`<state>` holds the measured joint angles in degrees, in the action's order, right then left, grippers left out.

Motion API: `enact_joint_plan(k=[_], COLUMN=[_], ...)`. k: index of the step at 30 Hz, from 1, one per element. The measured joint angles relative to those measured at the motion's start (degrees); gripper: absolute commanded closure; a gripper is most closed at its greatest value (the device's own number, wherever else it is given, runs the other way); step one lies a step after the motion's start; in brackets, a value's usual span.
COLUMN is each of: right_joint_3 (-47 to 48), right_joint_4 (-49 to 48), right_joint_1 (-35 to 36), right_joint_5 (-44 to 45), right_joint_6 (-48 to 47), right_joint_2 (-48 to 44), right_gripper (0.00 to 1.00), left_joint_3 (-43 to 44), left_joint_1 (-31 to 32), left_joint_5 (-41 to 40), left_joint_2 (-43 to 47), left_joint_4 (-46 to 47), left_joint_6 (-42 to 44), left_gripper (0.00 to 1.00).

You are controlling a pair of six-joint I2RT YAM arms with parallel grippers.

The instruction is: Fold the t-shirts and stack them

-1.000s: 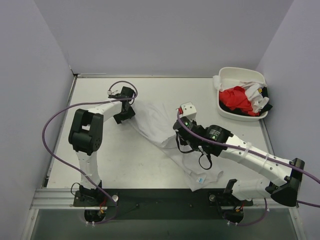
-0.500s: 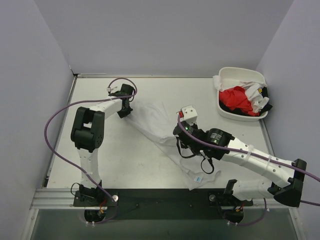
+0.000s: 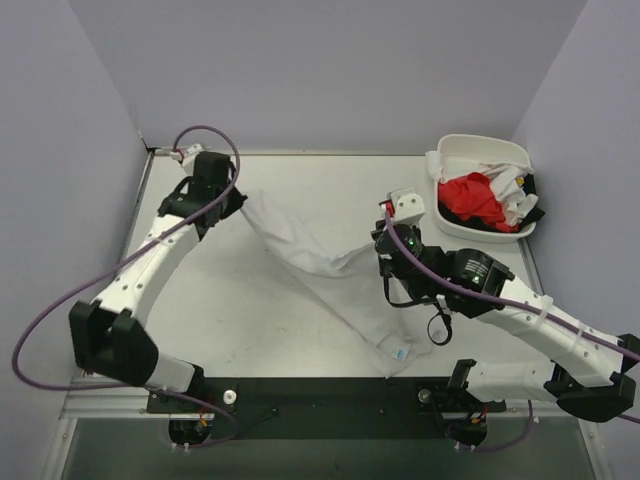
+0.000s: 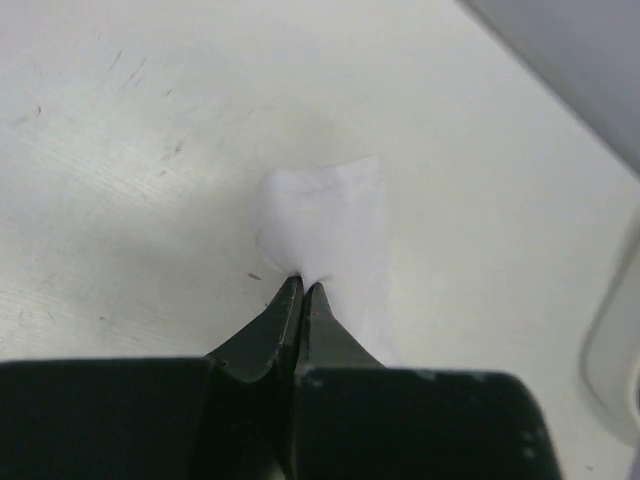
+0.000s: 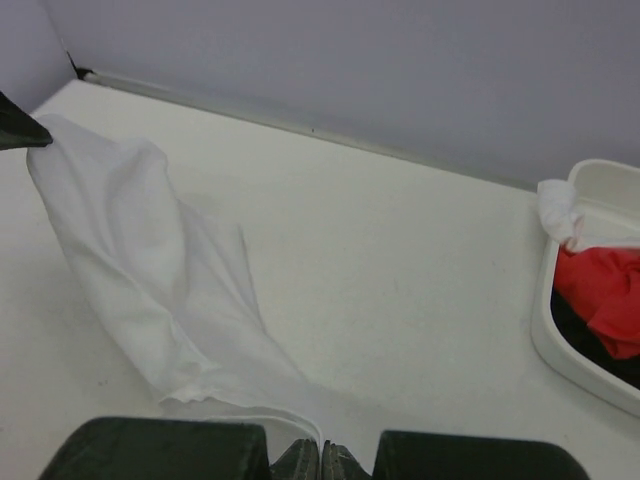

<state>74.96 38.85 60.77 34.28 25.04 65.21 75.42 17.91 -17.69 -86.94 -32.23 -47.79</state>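
Note:
A plain white t-shirt (image 3: 305, 250) hangs stretched between my two grippers above the table, and its tail trails to the near edge, where a small blue label (image 3: 403, 354) shows. My left gripper (image 3: 237, 198) is shut on one corner of it at the far left; the left wrist view shows the white t-shirt cloth (image 4: 330, 220) pinched in the left gripper (image 4: 303, 284). My right gripper (image 3: 385, 252) is shut on the shirt's other end, and the right wrist view shows the right gripper (image 5: 320, 455) closed on the t-shirt hem (image 5: 150, 260). A red t-shirt (image 3: 472, 197) lies in the tub.
A white rounded tub (image 3: 480, 146) at the far right holds the red shirt, white cloth and something dark; the tub (image 5: 560, 350) also shows in the right wrist view. Grey walls close in the table at the back and on both sides.
My left gripper shut on the shirt's corner and lifted it. My right gripper moved right and farther back, so the shirt is now pulled out between them.

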Motion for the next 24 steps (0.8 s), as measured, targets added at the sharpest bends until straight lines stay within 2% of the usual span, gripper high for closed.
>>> enact_joint_plan(k=[4,11,18,24], right_joint_3=[7.54,23.91,31.89,39.85], right_joint_4=[0.20,1.49,2.91,3.98], right_joint_1=[-0.37,0.46,0.85,0.87], right_joint_5=[-0.39,-5.11,-16.70,-30.80], right_joint_6=[-4.07,-8.63,-11.43,-13.77], right_joint_2=[-1.79,-2.82,-7.43,-9.88], right_gripper=[1.00,1.00,1.00,1.00], left_joint_3=[6.60,17.29,20.72,24.00], left_joint_1=[0.66,1.07,1.86,3.82], left_joint_5=[1.73,8.44,19.98,31.45], left_joint_2=[12.48,21.27,30.08,37.81], left_joint_4=[-2.73,-6.86,-8.44,-5.88], left_joint_6=[1.68,7.17,14.16,16.96], left_gripper=[1.00,1.00,1.00,1.00])
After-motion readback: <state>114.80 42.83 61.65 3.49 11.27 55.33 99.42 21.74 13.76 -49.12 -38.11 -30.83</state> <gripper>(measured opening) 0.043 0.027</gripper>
